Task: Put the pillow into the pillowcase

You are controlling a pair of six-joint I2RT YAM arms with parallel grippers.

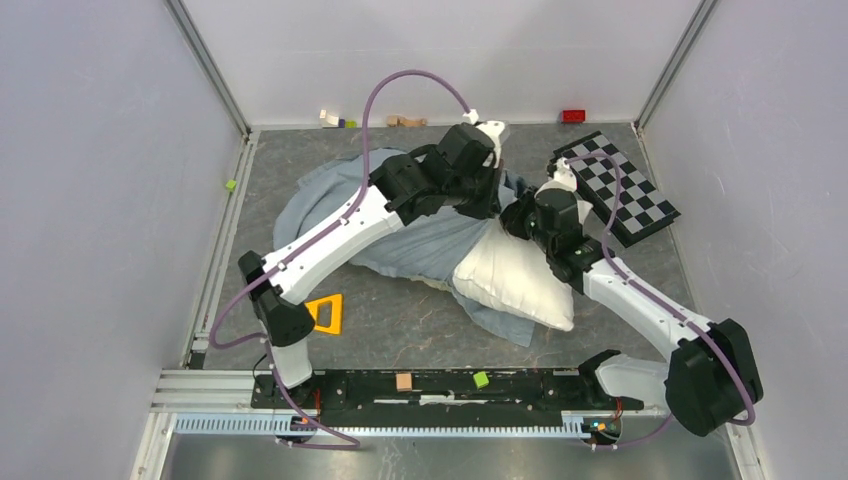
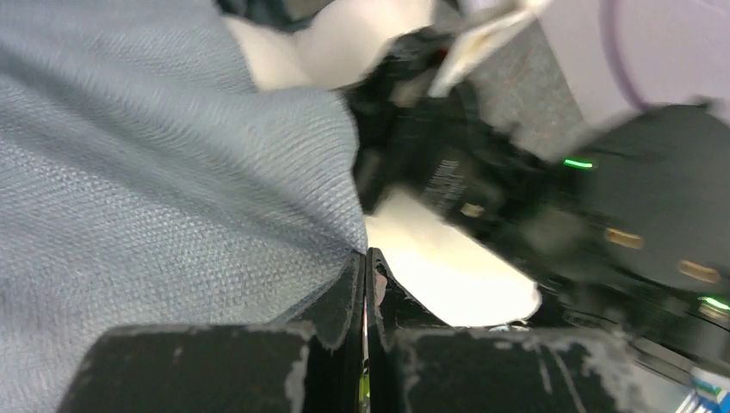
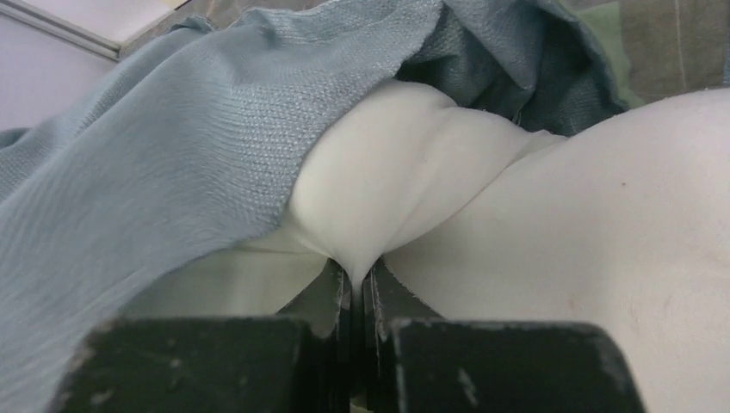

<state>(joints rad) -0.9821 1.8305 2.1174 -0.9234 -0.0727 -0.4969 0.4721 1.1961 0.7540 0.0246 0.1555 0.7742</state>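
1. At the middle of the table, two robot arms meet over a pillowcase [image 1: 305,200] and a pillow [image 1: 515,280], their wrists close beside each other above the bedding.
2. The left gripper [image 2: 366,258] has its fingers pressed together, and they appear to nip the hem of the blue-grey cloth. The woven fabric hangs to the left of its fingers and fills that side of its wrist view.
3. Just beyond the left gripper's tips lies a patch of the white pillow. The black body of the right arm [image 2: 482,189] crosses ahead and to the right of it.
4. The right gripper [image 3: 357,274] is also clamped tight, pinching a fold of the pillow's white fabric, which puckers upward from between the fingertips.
5. Above and to the left of the right gripper, the pillowcase drapes over the top of the pillow. A dull green panel [image 3: 611,34] of the case's other side shows at the upper right.
6. From overhead, most of the pillow lies bare on the near side of both grippers, resting on a flap of the case. Its far end is tucked under the cloth where the two tools meet.
7. A black-and-white checkered board [image 1: 625,190] lies just to the right of the right wrist.
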